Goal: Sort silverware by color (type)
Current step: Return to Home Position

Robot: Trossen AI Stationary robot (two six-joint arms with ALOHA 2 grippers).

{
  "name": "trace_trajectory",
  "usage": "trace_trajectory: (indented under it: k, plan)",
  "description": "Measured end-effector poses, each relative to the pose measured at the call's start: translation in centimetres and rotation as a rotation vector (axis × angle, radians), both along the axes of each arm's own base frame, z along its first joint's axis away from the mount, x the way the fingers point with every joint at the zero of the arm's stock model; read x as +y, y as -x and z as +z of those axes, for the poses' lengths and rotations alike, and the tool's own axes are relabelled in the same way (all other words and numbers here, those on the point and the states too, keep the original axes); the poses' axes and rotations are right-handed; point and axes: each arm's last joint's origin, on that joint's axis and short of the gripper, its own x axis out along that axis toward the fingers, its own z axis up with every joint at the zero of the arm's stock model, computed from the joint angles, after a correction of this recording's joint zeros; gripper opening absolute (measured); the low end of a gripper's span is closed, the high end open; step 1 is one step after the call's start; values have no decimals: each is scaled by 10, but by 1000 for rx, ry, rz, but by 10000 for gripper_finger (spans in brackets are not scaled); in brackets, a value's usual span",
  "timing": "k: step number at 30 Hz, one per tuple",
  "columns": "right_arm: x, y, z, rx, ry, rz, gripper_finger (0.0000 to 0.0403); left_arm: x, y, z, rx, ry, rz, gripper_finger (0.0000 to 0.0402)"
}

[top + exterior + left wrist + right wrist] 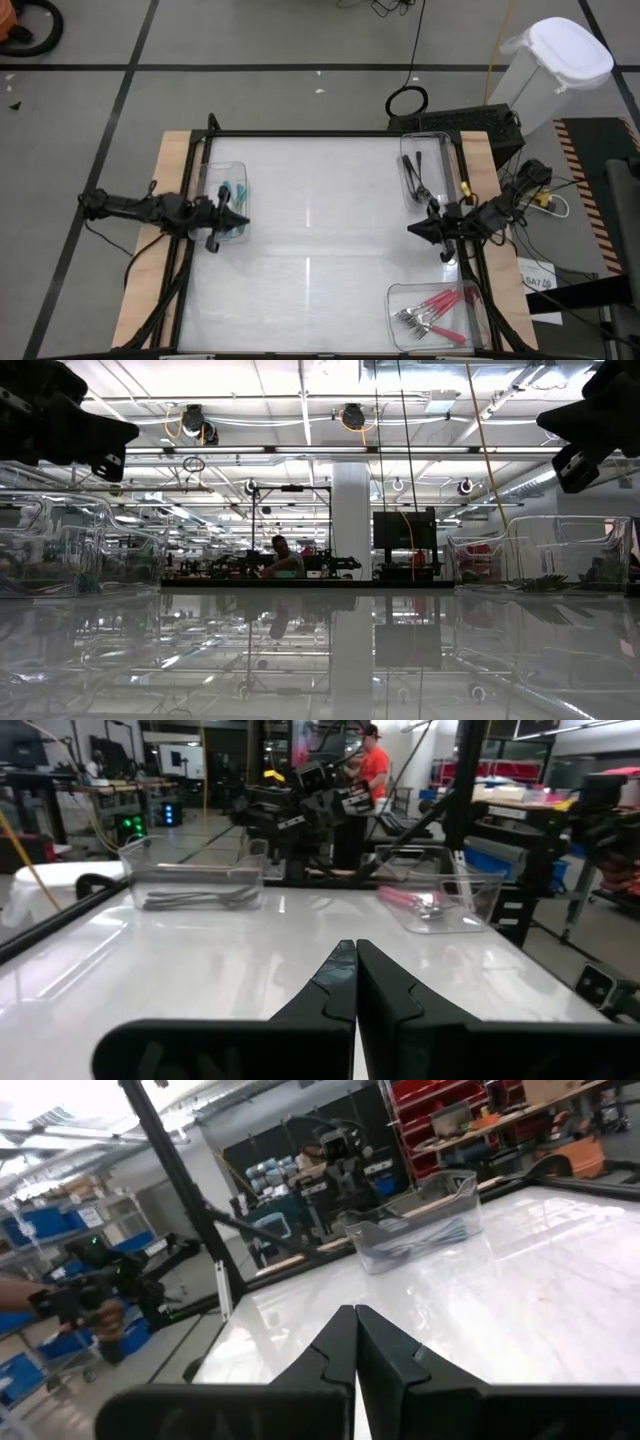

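The white worktop carries three clear bins, and no loose fork shows on its bare middle. In the high view, the widest bin sits at the worktop's lower right corner and holds the pink forks, which overlap in a loose heap. A second bin at the worktop's upper right holds the black forks. A third bin on the worktop's left side holds the teal forks.

The left arm reaches in over the worktop's left edge and the right arm over its right edge. Each arm's jaws are pressed together and hold nothing.

The forks look light, stiff and slim, with smooth plastic handles and slick metal tines. Lying flat, they give the jaws little to get under. The best hold is probably across the narrow width at mid-handle, where the plastic grips better than the tines. In a heap, lifting one fork may drag its neighbour along.
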Motion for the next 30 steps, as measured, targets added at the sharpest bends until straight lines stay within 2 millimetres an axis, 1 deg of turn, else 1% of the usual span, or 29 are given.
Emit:
trace_trajectory:
  k: [6, 11, 18, 25, 30]
  plan:
    - [-4, -4, -1, 7, 14, 16, 0, 8, -1, 0, 0, -11, 40, 0]
    - [-9, -6, -2, 14, 60, 0, 0, 14, -1, -3, 33, 17, 100, 0]
    - [-14, -10, -3, 21, 113, 45, 0, 19, -1, -4, 42, 49, 149, 0]
    - [-22, -13, -5, 40, 168, 61, 0, 20, -1, -4, 48, -1, 164, 1]
    - [-29, -14, -6, 51, 175, 63, 0, 20, -1, -5, 49, -36, 166, 1]
